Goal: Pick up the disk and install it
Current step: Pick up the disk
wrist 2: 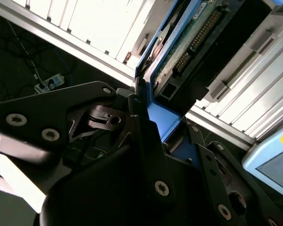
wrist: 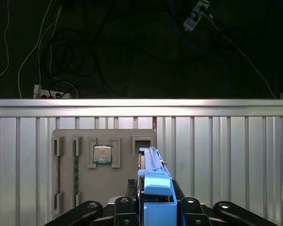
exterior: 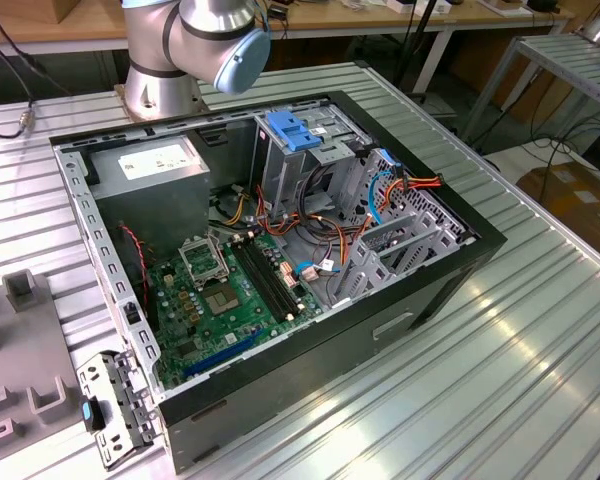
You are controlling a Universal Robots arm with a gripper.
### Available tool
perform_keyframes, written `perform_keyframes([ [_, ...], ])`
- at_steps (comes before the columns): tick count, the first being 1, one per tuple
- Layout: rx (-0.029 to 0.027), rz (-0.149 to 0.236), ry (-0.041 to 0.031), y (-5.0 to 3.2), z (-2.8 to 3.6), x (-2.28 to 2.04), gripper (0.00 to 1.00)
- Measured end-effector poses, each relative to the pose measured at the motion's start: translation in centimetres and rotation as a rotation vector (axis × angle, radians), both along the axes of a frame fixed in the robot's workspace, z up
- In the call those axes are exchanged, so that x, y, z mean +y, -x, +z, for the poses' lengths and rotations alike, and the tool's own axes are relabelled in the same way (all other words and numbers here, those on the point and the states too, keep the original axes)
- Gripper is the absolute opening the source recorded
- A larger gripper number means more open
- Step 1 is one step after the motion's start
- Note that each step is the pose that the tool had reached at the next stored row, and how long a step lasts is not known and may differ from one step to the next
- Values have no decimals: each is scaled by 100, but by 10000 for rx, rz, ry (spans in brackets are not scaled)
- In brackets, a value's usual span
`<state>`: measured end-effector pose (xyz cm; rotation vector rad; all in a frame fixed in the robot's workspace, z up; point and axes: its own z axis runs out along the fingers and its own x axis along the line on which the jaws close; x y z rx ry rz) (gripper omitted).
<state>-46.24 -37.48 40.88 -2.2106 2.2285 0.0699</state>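
Gripper clamped on disk, over grey tray holding processor chip; ribbed table around.

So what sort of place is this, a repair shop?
More likely a robotics lab or test bench. An opened computer case lies on a ribbed metal table, the robot arm stands beside it, and its gripper holds the disk near a grey parts tray.

The disk stands on edge, clamped between the two fingers of the gripper, with one blue plastic side rail turned toward the first wrist view. In the second wrist view the disk shows its green circuit-board underside and a dark connector row, framed by blue rail.
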Motion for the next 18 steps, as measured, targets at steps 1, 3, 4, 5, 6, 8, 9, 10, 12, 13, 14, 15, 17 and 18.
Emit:
perform_keyframes([
  [1, 2, 0, -1, 0, 6, 0, 37],
  [3, 9, 0, -7, 0, 25, 0, 37],
  [4, 11, 0, -9, 0, 34, 0, 37],
  [5, 13, 0, -10, 0, 44, 0, 37],
  [6, 16, 0, -10, 0, 57, 0, 37],
  [8, 19, 0, -11, 0, 81, 0, 37],
  [9, 21, 0, -11, 0, 91, 0, 37],
  [10, 22, 0, -11, 0, 100, 0, 37],
  [12, 31, 0, -11, 0, 144, 0, 37],
  [13, 34, 0, -12, 0, 167, 0, 37],
  [14, 37, 0, -11, 0, 179, 0, 37],
  [15, 38, 0, -12, 0, 190, 0, 37],
  [17, 42, 0, -11, 0, 213, 0, 37],
  [18, 45, 0, -11, 0, 224, 0, 37],
])
